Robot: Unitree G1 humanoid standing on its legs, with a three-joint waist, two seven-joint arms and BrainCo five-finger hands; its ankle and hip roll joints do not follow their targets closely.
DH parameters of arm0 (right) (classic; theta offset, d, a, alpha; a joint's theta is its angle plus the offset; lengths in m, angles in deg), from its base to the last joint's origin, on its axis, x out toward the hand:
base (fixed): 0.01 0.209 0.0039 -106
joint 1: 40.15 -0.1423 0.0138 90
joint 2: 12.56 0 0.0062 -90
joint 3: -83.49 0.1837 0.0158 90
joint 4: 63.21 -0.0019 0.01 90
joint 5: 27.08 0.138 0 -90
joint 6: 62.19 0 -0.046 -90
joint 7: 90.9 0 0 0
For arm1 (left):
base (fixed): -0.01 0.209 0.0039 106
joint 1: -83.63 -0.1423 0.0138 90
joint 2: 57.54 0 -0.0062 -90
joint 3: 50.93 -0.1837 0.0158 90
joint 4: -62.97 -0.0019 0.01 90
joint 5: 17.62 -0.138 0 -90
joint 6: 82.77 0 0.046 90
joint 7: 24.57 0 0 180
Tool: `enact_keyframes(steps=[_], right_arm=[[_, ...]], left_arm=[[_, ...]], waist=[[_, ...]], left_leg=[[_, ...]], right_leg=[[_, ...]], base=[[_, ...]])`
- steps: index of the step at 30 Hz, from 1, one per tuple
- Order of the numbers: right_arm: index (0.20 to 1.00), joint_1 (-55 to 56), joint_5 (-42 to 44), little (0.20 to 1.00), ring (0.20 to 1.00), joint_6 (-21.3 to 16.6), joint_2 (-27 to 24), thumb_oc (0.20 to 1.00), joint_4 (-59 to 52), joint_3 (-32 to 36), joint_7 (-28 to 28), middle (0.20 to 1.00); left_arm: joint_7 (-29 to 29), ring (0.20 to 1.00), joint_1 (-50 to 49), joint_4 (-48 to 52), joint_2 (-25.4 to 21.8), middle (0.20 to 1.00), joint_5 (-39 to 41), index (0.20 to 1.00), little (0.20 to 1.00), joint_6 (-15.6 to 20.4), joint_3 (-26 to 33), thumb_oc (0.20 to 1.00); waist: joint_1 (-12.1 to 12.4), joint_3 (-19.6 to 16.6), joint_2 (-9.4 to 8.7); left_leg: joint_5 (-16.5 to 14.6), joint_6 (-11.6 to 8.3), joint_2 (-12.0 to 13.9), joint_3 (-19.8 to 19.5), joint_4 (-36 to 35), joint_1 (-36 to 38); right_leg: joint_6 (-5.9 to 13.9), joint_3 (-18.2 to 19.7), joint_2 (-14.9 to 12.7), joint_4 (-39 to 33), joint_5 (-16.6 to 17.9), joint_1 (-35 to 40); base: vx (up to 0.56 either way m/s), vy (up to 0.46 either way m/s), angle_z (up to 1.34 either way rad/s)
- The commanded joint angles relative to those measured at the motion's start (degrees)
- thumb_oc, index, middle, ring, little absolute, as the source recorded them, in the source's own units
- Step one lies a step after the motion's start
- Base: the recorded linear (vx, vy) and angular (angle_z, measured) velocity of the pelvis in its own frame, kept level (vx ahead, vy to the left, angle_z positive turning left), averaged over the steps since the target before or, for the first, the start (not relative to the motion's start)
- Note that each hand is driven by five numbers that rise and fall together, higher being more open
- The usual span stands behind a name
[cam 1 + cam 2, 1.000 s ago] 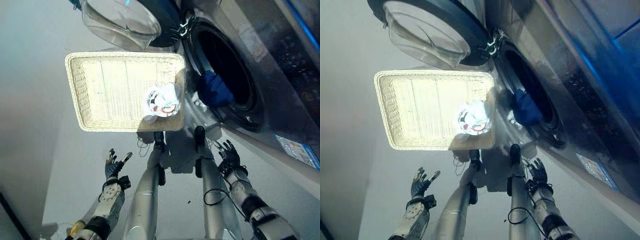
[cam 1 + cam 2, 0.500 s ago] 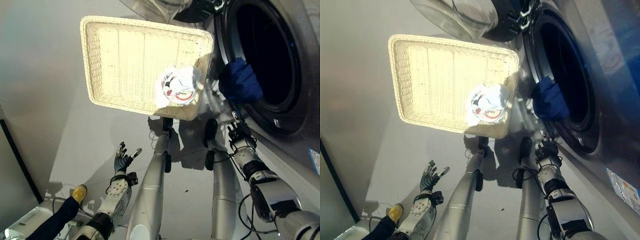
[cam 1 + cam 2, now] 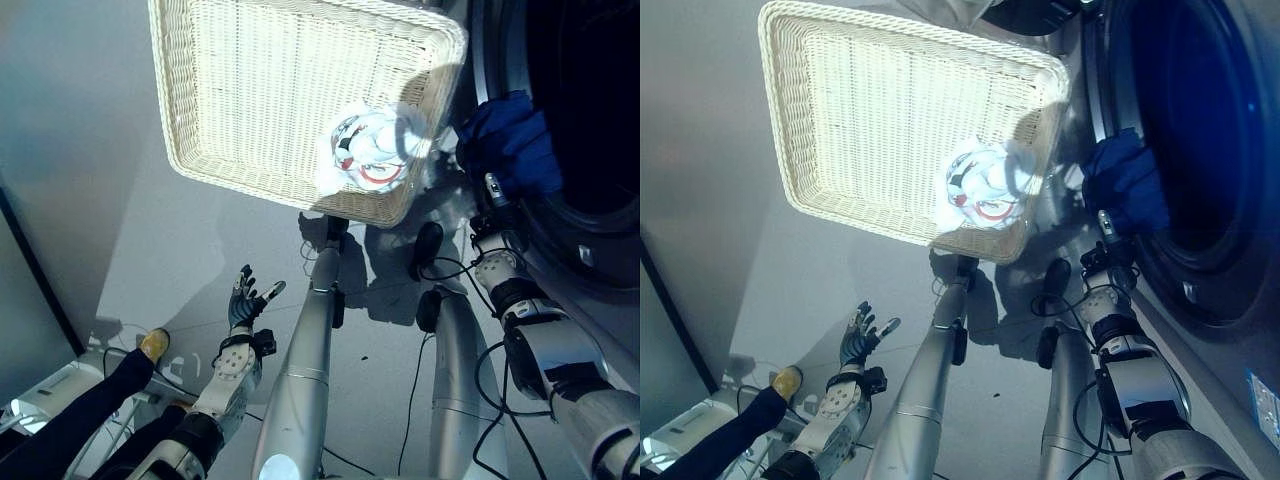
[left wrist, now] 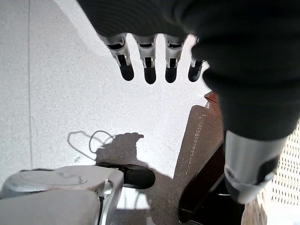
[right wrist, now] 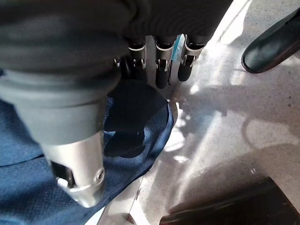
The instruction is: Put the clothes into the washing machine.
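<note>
Cloth (image 3: 506, 140) overhangs drum rim, right hand (image 3: 497, 232) above it.

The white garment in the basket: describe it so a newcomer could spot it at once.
Find the cream wicker basket on the floor beside the washing machine. In its corner nearest the machine's door opening lies the crumpled white garment. Its red and dark print sets it apart from the plain dark blue garment hanging over the drum's rim.
</note>
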Motion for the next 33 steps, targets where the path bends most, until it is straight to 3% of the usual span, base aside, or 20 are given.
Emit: enact_keyframes(steps=[1,11,14,15,17,21,33], right_arm=[[1.0,-0.67,-2.89,1.0,1.0,-4.26,-7.45,1.0,-1.98,-2.08,1.68,1.0],[1.0,-3.81,-7.49,1.0,1.0,-5.88,-10.16,1.0,-6.57,-4.97,5.17,1.0],[1.0,-3.95,-3.07,1.0,1.0,-9.3,-10.21,1.0,-9.44,-4.86,8.58,1.0],[0.79,-3.96,1.0,0.79,0.79,-11.31,-10.16,0.79,-11.23,-4.54,11.45,0.79],[0.2,-3.47,3.62,0.2,0.2,-13.93,-9.86,0.2,-14.42,-4.01,12.62,0.2],[0.2,-3.02,8.34,0.2,0.2,-19.17,-9.21,0.2,-19.27,-2.27,14.46,0.2],[0.2,0.35,22.69,0.2,0.2,-25.93,-6.32,0.2,-31.63,2.61,17.19,0.2]], left_arm=[[-1.78,1.0,1.02,2.79,-0.94,1.0,1.8,1.0,1.0,-0.06,-0.79,1.0],[-0.66,1.0,0.27,4.86,-2.6,1.0,2.51,1.0,1.0,-0.48,0.26,1.0],[-0.26,1.0,-0.32,5.3,-2.89,1.0,2.36,1.0,1.0,-0.19,0.54,1.0],[-0.2,1.0,-0.63,5.58,-3.05,1.0,2.52,1.0,1.0,-0.06,0.58,1.0],[-0.05,1.0,-1.05,5.84,-3.2,1.0,2.62,1.0,1.0,0.06,0.67,1.0],[-0.18,1.0,-1.61,6.31,-3.37,1.0,3.1,1.0,1.0,0.0,0.36,1.0],[0.45,1.0,-3.56,6.8,-3.57,1.0,2.65,1.0,1.0,0.28,0.5,1.0]], waist=[[-0.17,-0.58,7.89],[0.26,-0.58,7.37],[0.27,-0.58,7.46],[0.19,-0.58,7.54],[-0.1,-0.58,7.63],[-0.78,-0.58,7.77],[-3.38,-0.58,5.92]], left_leg=[[-0.92,3.85,-3.01,3.87,3.19,-1.61],[-0.32,3.61,-2.83,3.35,1.9,-1.85],[-0.07,3.44,-2.69,3.65,1.03,-1.25],[-0.05,3.36,-2.65,3.76,0.72,-0.89],[-0.06,3.28,-2.79,4.02,0.42,-0.31],[-0.14,3.26,-2.87,4.62,-0.27,1.09],[-1.32,4.2,-3.65,6.16,-1.64,6.71]], right_leg=[[5.42,2.18,1.89,-3.99,4.72,0.25],[5.36,1.48,2.41,-5.42,5.23,0.3],[5.34,1.15,2.45,-6.21,5.31,0.85],[5.37,1.05,2.41,-6.52,5.34,1.11],[5.32,1.05,2.5,-6.97,5.33,1.55],[5.37,1.18,2.54,-8.09,5.63,2.59],[5.3,1.49,3.42,-13.47,8.0,7.86]], base=[[-0.01,-0.033,0.0],[0.0,-0.016,0.0],[0.0,0.0,0.0],[0.0,0.0,0.0],[0.0,0.0,0.0],[-0.01,0.019,0.01],[-0.01,0.029,-0.02]])
